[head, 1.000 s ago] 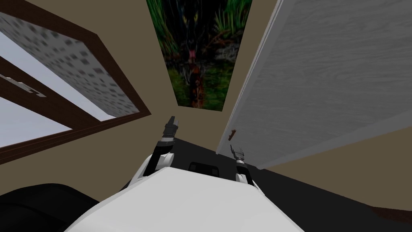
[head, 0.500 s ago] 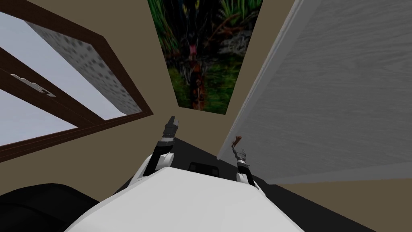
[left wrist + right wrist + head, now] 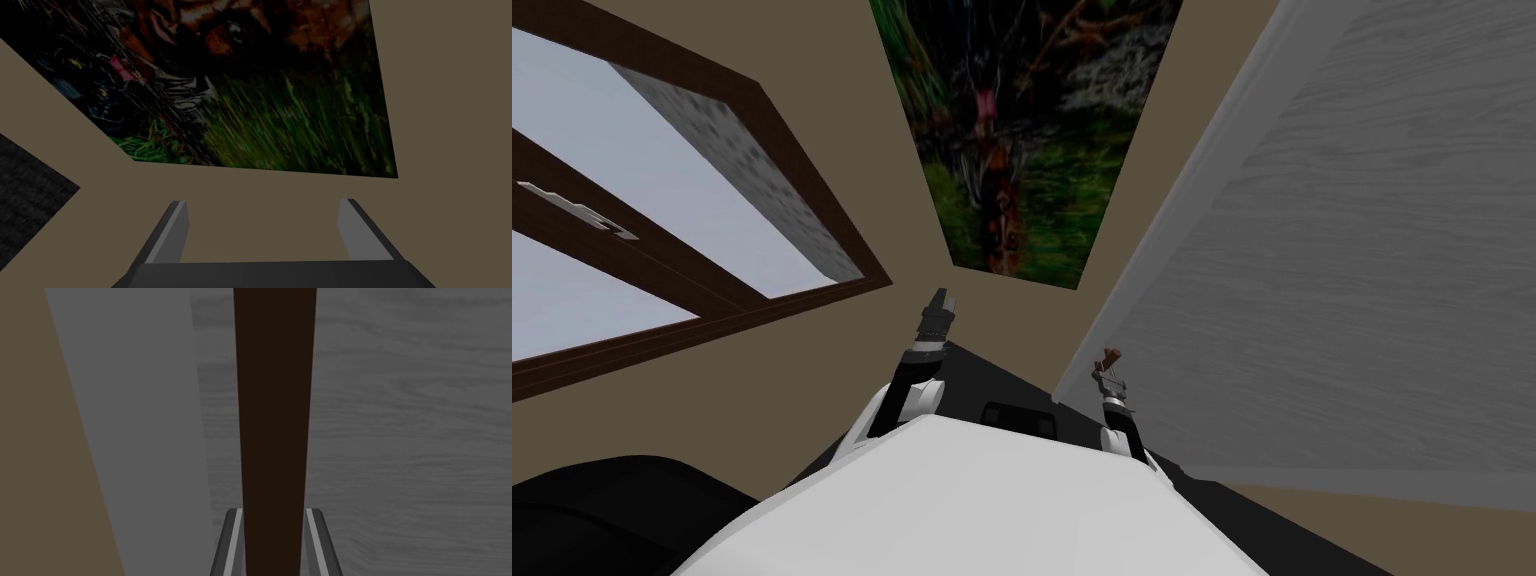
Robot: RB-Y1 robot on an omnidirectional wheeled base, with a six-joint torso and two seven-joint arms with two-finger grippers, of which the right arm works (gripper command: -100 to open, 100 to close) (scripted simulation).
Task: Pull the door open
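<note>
A grey wood-grain door [image 3: 1332,280] fills the right of the head view, with a small dark brown handle [image 3: 1111,356] near its left edge. My right gripper [image 3: 1109,375] reaches up to that handle. In the right wrist view the handle [image 3: 274,413] runs as a dark brown bar between my right gripper's [image 3: 274,528] fingers [image 3: 234,538], which press its two sides against the door [image 3: 400,413]. My left gripper [image 3: 940,300] is held up in front of the tan wall, away from the door. It is open [image 3: 262,225] with nothing between its fingers.
A light grey door edge or frame [image 3: 150,413] runs beside the handle, with tan wall [image 3: 40,438] past it. A dark-framed window [image 3: 712,250] is on the left and a foliage picture [image 3: 1022,150] ahead. Dark floor [image 3: 992,375] lies below.
My right gripper's fingers have closed from wide open onto the door handle. The whole head view has shifted, with the door looming larger. The left arm has not moved.
</note>
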